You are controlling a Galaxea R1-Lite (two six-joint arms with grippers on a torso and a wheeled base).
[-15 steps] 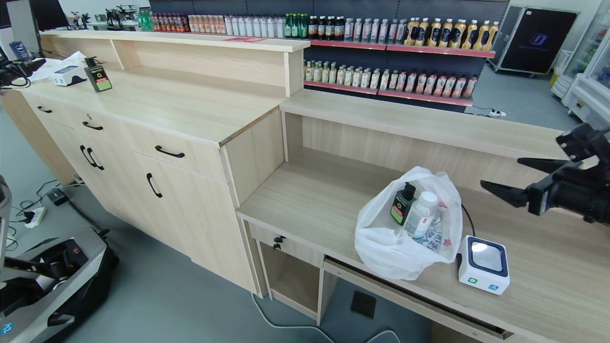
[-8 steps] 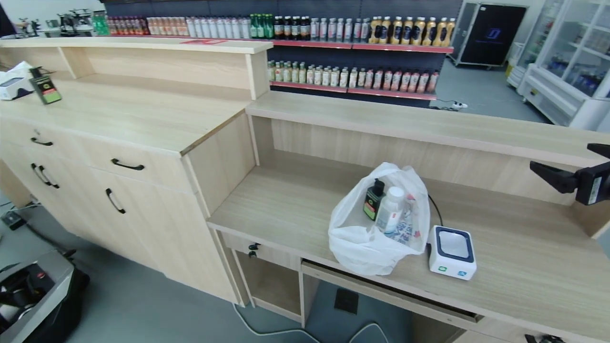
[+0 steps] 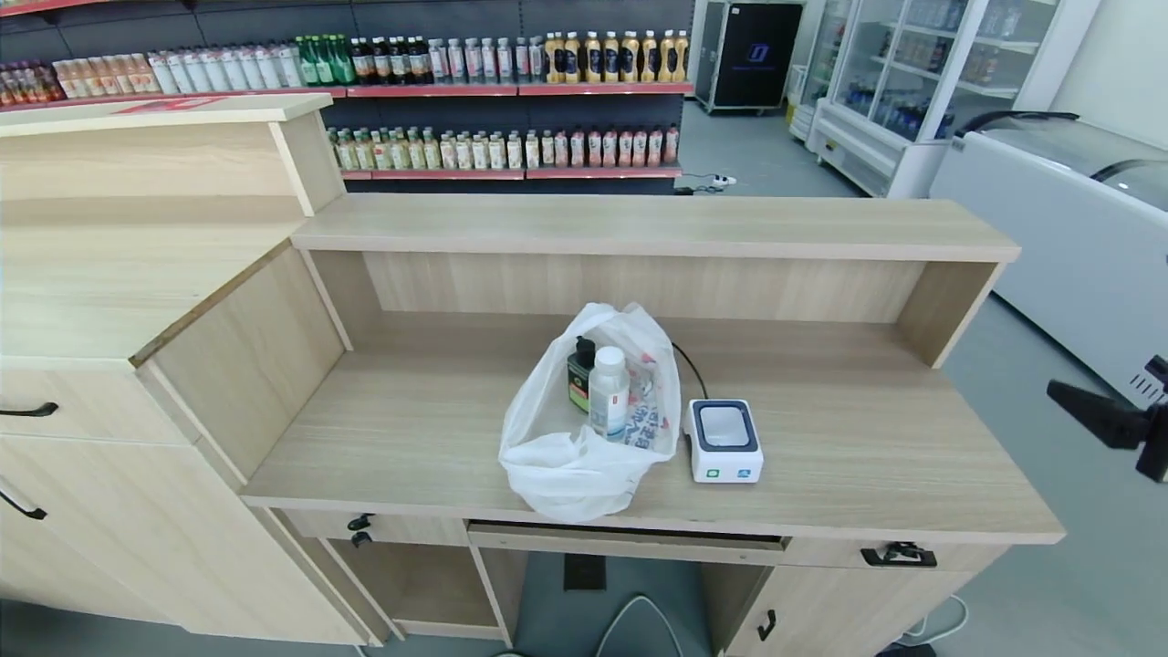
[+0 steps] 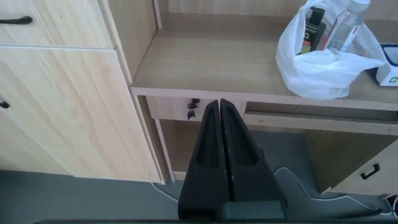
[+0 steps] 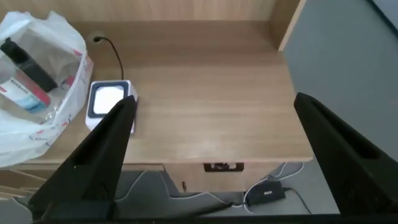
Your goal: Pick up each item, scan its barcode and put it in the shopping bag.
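A white shopping bag [image 3: 584, 447] stands open on the counter [image 3: 411, 429], holding a dark bottle [image 3: 579, 372], a white bottle [image 3: 609, 392] and a printed packet. The white barcode scanner [image 3: 725, 440] sits right beside the bag. My right gripper [image 5: 214, 101] is open and empty, hanging off the counter's right end; one of its fingers [image 3: 1095, 418] pokes in at the head view's edge. It looks at the scanner [image 5: 109, 102] and bag [image 5: 37, 124]. My left gripper [image 4: 219, 106] is shut and empty, raised in front of the counter, left of the bag [image 4: 323, 62].
A raised ledge [image 3: 657, 228] runs along the counter's back. A taller cabinet [image 3: 109, 274] adjoins on the left. A drawer with a black handle [image 3: 899, 554] sits under the counter. Behind are bottle shelves [image 3: 502, 146]; a chest freezer [image 3: 1077, 237] stands on the right.
The whole head view has swung right, so the camera moved. Bag and scanner keep their places on the counter. My open right gripper, earlier over the counter's right part, is now past its end.
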